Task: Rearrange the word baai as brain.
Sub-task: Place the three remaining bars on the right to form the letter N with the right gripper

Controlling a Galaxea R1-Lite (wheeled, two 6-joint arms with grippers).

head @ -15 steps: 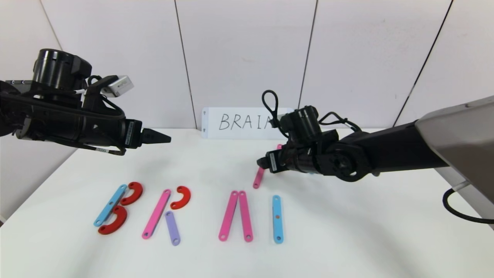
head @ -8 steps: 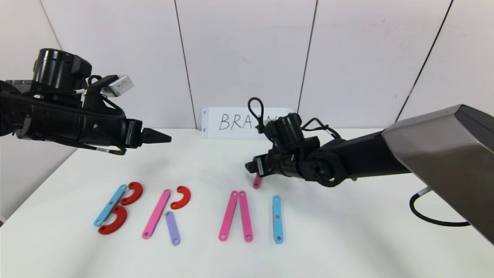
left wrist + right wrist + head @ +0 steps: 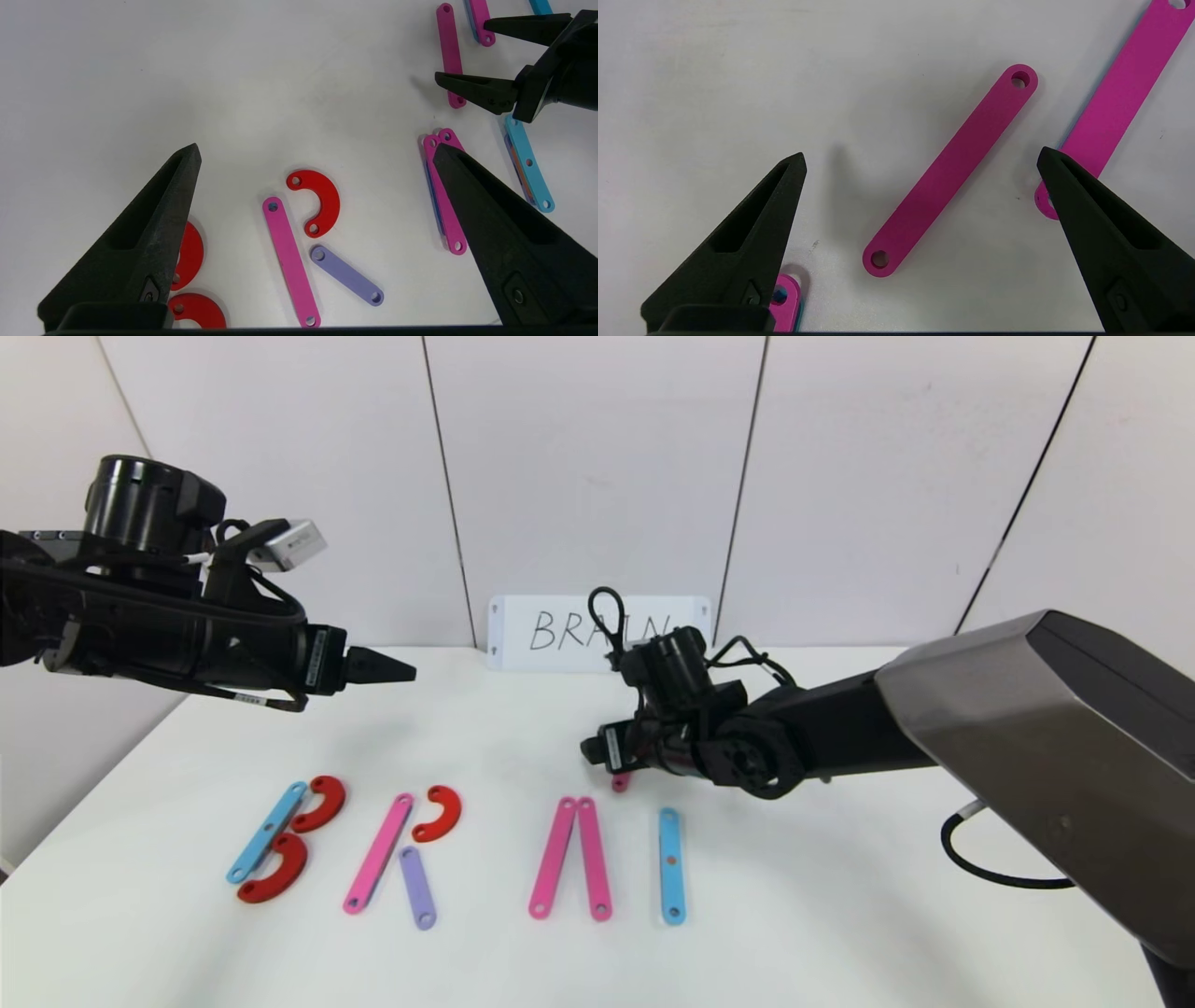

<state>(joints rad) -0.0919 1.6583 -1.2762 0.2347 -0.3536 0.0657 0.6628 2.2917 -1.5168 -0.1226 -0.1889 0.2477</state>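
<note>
The flat plastic letters lie in a row near the table's front. A blue strip (image 3: 266, 832) with two red curves (image 3: 320, 803) forms B. A pink strip (image 3: 378, 851), a red curve (image 3: 439, 813) and a purple strip (image 3: 417, 887) form R. Two pink strips (image 3: 569, 859) lean together, then a blue strip (image 3: 670, 865) stands alone. My right gripper (image 3: 590, 753) is open and low over a loose pink strip (image 3: 952, 170), which lies flat between its fingers (image 3: 920, 156). Only that strip's end (image 3: 619, 783) shows in the head view. My left gripper (image 3: 392, 667) is open, empty and raised above the table's left.
A white card (image 3: 551, 633) with handwritten "BRAIN" leans on the back wall. Another pink strip (image 3: 1125, 93) lies just beyond the loose one. The right arm spans the table's right middle. The white table (image 3: 840, 896) is bare at the front right.
My right gripper has moved left and lower over the loose pink strip, hiding most of it. The card's last letter now shows. The left arm has not moved.
</note>
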